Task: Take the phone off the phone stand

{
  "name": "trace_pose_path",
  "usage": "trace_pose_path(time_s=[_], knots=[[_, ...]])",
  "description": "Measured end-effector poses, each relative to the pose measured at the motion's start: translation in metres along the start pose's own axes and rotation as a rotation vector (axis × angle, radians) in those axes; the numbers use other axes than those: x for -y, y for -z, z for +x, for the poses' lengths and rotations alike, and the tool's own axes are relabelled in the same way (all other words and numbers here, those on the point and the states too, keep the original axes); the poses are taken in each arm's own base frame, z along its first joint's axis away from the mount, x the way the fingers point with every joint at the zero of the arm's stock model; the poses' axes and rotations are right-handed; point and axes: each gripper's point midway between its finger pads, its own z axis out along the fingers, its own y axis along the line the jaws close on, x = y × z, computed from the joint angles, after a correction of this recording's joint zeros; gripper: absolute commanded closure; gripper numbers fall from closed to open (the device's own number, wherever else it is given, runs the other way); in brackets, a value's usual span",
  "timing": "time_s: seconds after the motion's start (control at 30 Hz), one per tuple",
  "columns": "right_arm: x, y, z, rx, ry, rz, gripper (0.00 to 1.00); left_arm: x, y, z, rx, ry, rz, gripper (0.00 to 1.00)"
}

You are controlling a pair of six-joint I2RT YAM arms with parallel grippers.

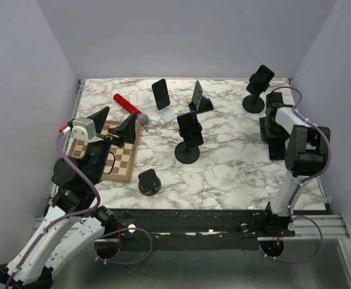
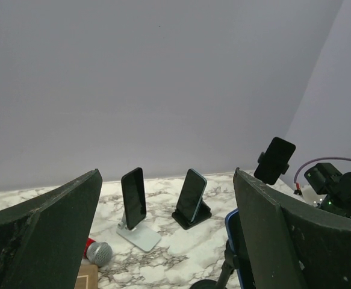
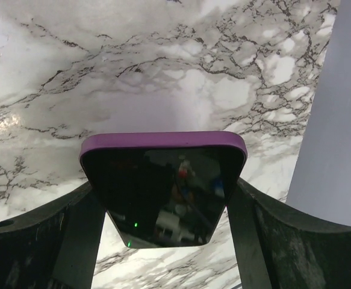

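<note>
the right gripper is gripping the purple-cased phone between its jaws, over the marble bench near its right edge. the phone is clear of its stand. the set-down step seems to be underway, and the next move is likely calling for a gentle release. the left gripper is hovering with jaws wide open, holding nothing.

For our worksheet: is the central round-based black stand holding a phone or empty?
Holding: a blue-edged black phone sits upright atop the round-based black stand.
</note>
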Motion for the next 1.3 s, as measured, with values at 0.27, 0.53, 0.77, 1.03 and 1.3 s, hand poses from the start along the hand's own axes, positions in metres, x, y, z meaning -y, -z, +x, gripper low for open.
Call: trace_pose_path(time_s=[0.27,0.53,0.77,1.03,1.3], knots=[[0.001,-0.016,-0.016,-0.012,0.022,0.029,0.90,-0.001,0.001,-0.004,0.014,-0.048,-0.017,0.01],[0.004,-0.022,-0.031,-0.013,0.018,0.051,0.63,0.002,0.002,-0.005,0.019,-0.076,-0.002,0.01],[0.003,-0.023,-0.030,-0.014,0.013,0.046,0.48,0.004,0.002,-0.004,0.016,-0.082,0.009,0.01],[0.003,-0.023,-0.030,-0.014,0.009,0.045,0.08,0.004,0.002,-0.004,0.021,-0.084,0.009,0.01],[0.004,-0.022,-0.032,-0.006,0.003,0.046,0.00,0.004,0.002,-0.005,0.025,-0.083,0.012,0.01]])
